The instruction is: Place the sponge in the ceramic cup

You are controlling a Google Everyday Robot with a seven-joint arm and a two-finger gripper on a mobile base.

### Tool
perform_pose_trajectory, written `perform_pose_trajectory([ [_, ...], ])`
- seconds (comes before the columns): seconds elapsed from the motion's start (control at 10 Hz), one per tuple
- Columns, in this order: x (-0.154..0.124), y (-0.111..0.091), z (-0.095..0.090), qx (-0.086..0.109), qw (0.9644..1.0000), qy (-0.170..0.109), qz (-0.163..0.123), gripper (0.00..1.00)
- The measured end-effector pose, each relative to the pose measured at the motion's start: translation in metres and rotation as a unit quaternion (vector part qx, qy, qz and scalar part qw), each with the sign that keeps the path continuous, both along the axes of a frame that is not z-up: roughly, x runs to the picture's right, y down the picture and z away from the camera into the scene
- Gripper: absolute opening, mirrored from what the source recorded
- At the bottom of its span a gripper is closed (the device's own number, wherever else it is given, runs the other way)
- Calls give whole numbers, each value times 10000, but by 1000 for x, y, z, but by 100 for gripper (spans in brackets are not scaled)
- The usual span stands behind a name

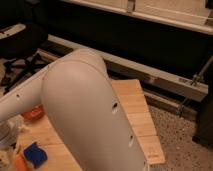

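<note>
The blue sponge [35,154] lies flat on the wooden table [134,107] near its front left corner. My large white arm [85,115] fills the middle of the view and runs off toward the left edge. The gripper is partly in view at that edge. The ceramic cup is hidden, with the arm covering the part of the table behind it.
An orange-red bowl [33,113] sits on the table just under the arm's forearm. A thin orange item [18,163] lies beside the sponge at the bottom left. The gripper shows as a pale grey shape [7,135] at the left edge. The table's right edge drops to speckled floor [185,145].
</note>
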State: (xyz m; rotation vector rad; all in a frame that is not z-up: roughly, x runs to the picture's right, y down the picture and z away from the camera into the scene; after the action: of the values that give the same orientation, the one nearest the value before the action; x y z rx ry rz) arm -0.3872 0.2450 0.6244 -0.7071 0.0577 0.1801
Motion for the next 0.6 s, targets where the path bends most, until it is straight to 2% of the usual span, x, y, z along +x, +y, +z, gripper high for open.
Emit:
perform_pose_trajectory([
  [0.2, 0, -3, 9, -59, 9993, 314, 175, 80],
  [0.6, -5, -3, 17, 7, 9973, 682, 258, 80],
])
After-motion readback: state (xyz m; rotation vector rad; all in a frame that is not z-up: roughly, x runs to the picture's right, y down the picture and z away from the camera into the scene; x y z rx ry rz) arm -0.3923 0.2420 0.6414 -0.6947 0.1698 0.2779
